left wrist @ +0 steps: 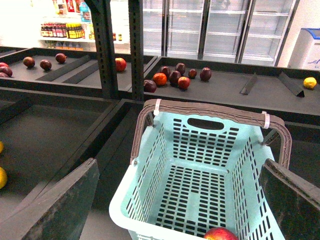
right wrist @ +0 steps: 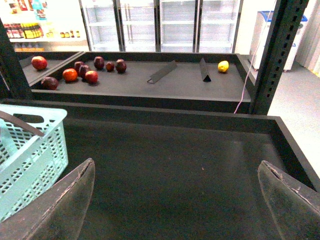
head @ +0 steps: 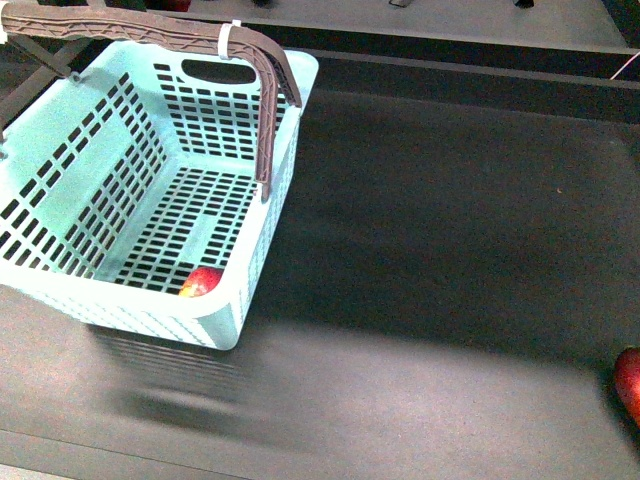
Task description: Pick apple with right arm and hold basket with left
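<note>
Apple [head: 200, 281] lies in basket [head: 262, 262]; both tools spread, empty; possibly another apple [head: 629, 383] at right edge.

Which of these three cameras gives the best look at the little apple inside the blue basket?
The front view: the apple shows nearly whole in the basket's near corner. The left wrist view catches only its top at the picture's edge. The right wrist view shows only the basket's side, no apple.
</note>
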Action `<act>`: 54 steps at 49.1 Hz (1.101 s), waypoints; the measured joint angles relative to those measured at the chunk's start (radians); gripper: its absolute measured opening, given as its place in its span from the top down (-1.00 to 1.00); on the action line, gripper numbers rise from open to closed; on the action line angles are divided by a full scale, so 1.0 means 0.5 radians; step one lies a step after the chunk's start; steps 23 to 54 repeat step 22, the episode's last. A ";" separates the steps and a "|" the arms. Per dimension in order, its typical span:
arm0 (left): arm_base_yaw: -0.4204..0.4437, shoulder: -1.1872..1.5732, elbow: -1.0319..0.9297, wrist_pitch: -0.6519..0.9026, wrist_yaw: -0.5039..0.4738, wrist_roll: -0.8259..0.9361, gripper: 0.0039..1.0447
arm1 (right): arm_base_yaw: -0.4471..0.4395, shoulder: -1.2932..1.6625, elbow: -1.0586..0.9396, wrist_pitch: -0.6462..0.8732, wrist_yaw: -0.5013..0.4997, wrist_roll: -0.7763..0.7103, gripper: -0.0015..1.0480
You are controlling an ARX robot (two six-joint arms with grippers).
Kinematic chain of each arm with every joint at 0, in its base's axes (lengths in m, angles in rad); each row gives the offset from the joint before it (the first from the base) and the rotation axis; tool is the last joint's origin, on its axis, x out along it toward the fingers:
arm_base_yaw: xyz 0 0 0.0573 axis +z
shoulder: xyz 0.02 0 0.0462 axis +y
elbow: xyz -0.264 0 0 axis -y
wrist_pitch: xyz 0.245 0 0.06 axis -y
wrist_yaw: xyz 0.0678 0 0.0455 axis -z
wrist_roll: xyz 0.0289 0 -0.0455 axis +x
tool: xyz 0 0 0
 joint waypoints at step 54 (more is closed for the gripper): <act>0.000 0.000 0.000 0.000 0.000 0.000 -0.87 | 0.000 0.000 0.000 0.000 0.000 0.000 -0.83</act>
